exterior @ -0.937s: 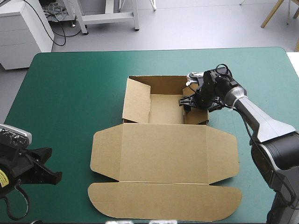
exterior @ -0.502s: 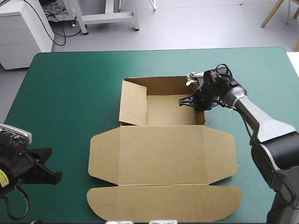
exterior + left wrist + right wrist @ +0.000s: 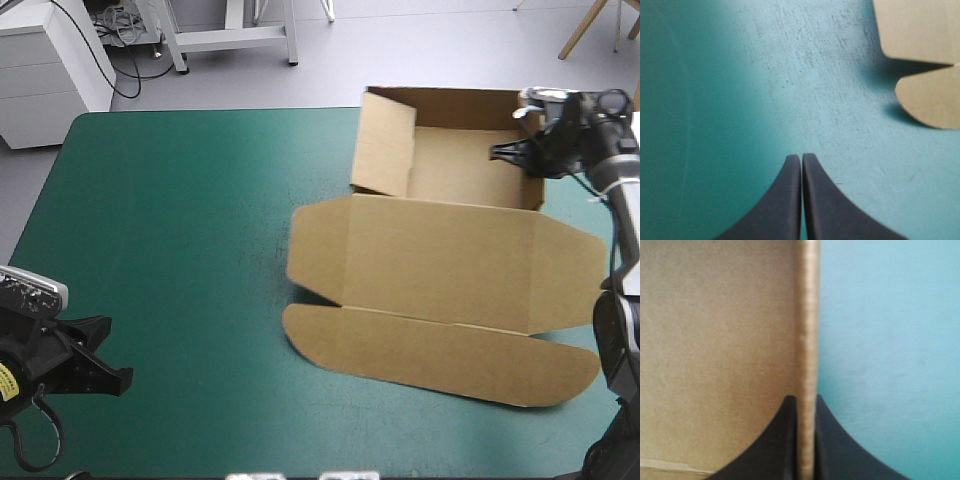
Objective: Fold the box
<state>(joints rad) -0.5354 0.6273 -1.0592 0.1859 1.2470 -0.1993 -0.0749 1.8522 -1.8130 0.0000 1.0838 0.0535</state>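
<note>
While the right gripper (image 3: 806,401) pinches the brown box's (image 3: 440,250) raised side wall (image 3: 807,315), board edge clamped between its black fingers (image 3: 785,440), the tray floor (image 3: 715,340) lies to one side of them and bare teal-green cover (image 3: 890,340) to the other. The left gripper (image 3: 801,159) is closed on nothing, with the flat lid's (image 3: 932,97) rounded corners well ahead and aside. The board looks light and stiff and may slide; wall edges near creases seem the best hold.

Scuffed teal-green table cover (image 3: 180,220)

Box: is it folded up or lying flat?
Half folded. The box has walls raised at its far end, an open tray; its lid is spread out flat. The right hand pinches one wall.
</note>
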